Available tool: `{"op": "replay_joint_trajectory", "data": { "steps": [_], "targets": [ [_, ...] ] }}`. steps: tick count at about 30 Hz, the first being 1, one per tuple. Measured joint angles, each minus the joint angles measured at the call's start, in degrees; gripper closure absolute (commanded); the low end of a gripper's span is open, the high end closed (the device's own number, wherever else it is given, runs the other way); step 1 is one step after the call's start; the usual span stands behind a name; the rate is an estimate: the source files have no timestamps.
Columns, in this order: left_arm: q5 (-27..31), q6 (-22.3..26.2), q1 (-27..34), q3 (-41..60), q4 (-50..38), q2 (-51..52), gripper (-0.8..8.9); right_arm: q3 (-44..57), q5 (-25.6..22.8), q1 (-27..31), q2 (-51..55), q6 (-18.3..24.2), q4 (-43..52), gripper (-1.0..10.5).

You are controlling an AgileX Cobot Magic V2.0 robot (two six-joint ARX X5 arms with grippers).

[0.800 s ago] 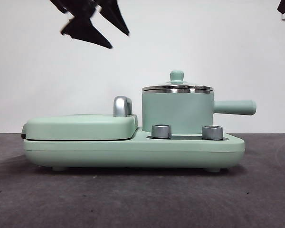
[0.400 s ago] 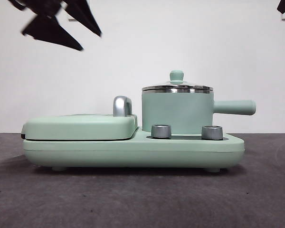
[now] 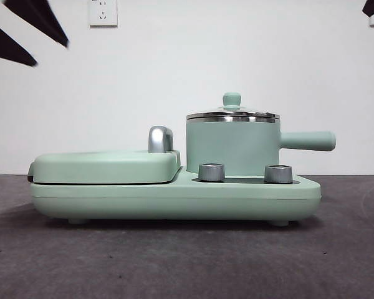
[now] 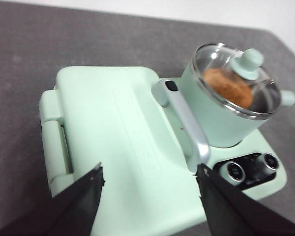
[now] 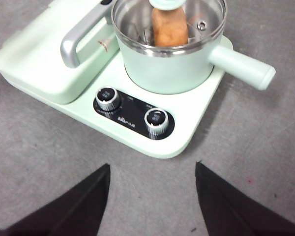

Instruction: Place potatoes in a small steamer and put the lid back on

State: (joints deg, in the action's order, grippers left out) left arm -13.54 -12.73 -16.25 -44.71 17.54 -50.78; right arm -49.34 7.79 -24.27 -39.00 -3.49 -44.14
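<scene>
**Sitting lidded with the potato inside**

Resting on the grey tabletop (image 3: 187, 261), the mint-green cooker base (image 3: 174, 199) carries the small steamer (image 3: 232, 148) beside its griddle cover (image 4: 123, 147). The potato lies inside, under the lid (image 3: 232, 115). Left hand (image 4: 150, 196) hangs wide open and empty above the cover; right hand (image 5: 152, 196), open and empty, over the tabletop.

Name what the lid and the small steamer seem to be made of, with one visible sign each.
The lid: clear glass, since the potato shows through, with a shiny steel-looking rim. The small steamer: matte mint-green coating, probably over metal; bright steel rim.
</scene>
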Motion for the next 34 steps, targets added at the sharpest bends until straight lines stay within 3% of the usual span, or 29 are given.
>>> {"op": "replay_joint_trajectory", "data": {
  "steps": [14,15,16,17,18,34],
  "targets": [
    [4.6,-0.4,1.0,3.4,13.4,14.1,5.11,0.0,1.1,0.0,0.0,0.0,0.2,6.8],
    [4.6,-0.4,1.0,3.4,13.4,14.5,5.56,0.0,1.1,0.0,0.0,0.0,0.2,7.2],
    [4.6,-0.4,1.0,3.4,13.5,14.8,7.18,0.0,1.1,0.0,0.0,0.0,0.2,8.5],
    [4.6,-0.3,1.0,3.4,13.6,15.3,7.93,0.0,1.1,0.0,0.0,0.0,0.2,9.6],
    [4.6,-0.4,1.0,3.4,13.8,15.8,8.14,0.0,1.1,0.0,0.0,0.0,0.2,9.2],
    [4.6,-0.4,1.0,3.4,13.7,18.9,8.07,0.0,1.2,0.0,0.0,0.0,1.2,9.3]
  ]
}}
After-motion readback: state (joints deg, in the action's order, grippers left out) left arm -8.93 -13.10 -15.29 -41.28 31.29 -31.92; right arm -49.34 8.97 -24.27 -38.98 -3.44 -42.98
